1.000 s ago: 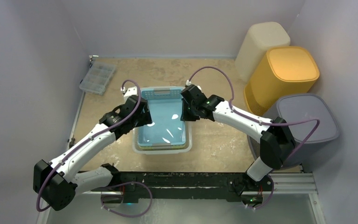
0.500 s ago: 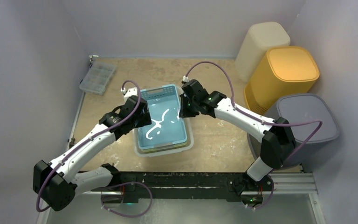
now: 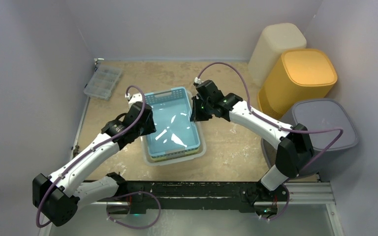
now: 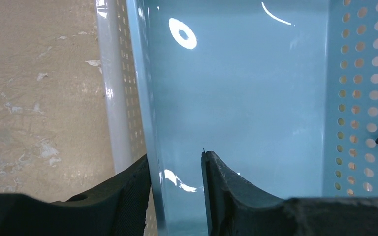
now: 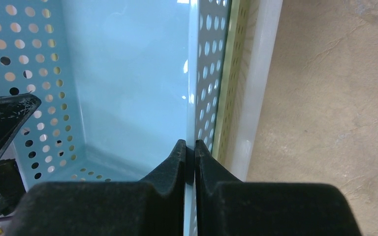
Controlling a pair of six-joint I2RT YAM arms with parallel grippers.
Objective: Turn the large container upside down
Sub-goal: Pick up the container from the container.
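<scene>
Shown by the wrist views only: the right end effector is clamped on the right wall of the blue basket; the left end effector straddles its left wall, fingers apart. From above, open desk is seen around it (basket mid-desk).

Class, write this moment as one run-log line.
right gripper: shut on blue basket wall; left gripper: open astride opposite wall; basket upright

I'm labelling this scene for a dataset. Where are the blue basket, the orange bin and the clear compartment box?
blue basket (image 3: pixel 174 130): top external view, on its glossy floor.
orange bin (image 3: pixel 309 73): top external view, on its flat top.
clear compartment box (image 3: pixel 102 82): top external view, on its lid.
</scene>
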